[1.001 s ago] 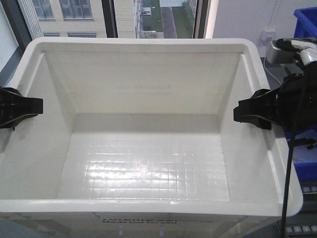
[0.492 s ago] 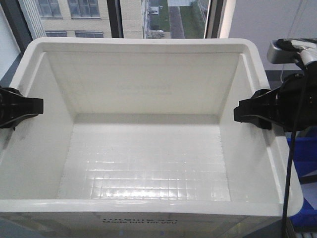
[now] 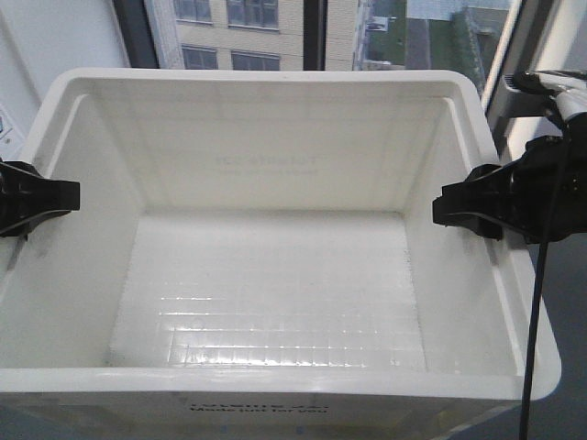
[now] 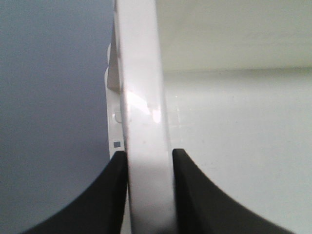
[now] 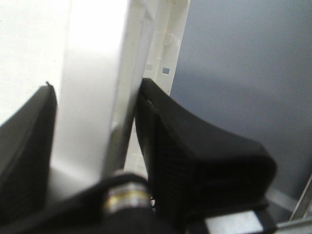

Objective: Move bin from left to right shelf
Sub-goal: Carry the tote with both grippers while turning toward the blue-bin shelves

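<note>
Between the left pincer [image 3: 66, 196] and right pincer [image 3: 448, 209] sits the bin [image 3: 275, 160], each clamped onto a side rim.

the bin [image 3: 266, 84] is carried by the left gripper [image 3: 57, 199] and the right gripper [image 3: 457, 209], their jaws pinching its opposite side rims.

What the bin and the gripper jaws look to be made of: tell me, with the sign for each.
The bin: apparently moulded plastic, white, smooth and glossy. Light glints off its gridded floor, and the rim is thick and rounded. The jaws of the left gripper and right gripper: black and matte, probably plastic or rubber. One on the right shows fine ribbing. The exact material cannot be told.
</note>
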Robot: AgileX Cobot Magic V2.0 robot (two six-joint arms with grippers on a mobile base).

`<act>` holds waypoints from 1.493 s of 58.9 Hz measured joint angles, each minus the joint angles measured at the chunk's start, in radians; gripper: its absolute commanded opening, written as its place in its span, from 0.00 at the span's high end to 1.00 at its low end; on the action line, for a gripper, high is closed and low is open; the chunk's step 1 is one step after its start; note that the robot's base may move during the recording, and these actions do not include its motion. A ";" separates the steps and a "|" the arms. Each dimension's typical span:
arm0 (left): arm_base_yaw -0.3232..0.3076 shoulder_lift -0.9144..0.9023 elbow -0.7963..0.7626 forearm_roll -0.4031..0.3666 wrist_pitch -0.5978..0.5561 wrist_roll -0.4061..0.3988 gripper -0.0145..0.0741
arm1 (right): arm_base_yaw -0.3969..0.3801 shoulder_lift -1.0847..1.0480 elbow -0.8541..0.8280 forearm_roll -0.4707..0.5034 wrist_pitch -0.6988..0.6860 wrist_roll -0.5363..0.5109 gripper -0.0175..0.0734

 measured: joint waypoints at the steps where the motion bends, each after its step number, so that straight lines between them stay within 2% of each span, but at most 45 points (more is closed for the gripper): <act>1: 0.000 0.000 0.000 0.000 0.000 0.000 0.84 | 0.000 0.000 0.000 0.000 0.000 0.000 0.81; 88: 0.000 0.000 0.000 0.000 0.001 0.001 0.84 | 0.000 0.000 0.000 0.001 0.000 0.000 0.81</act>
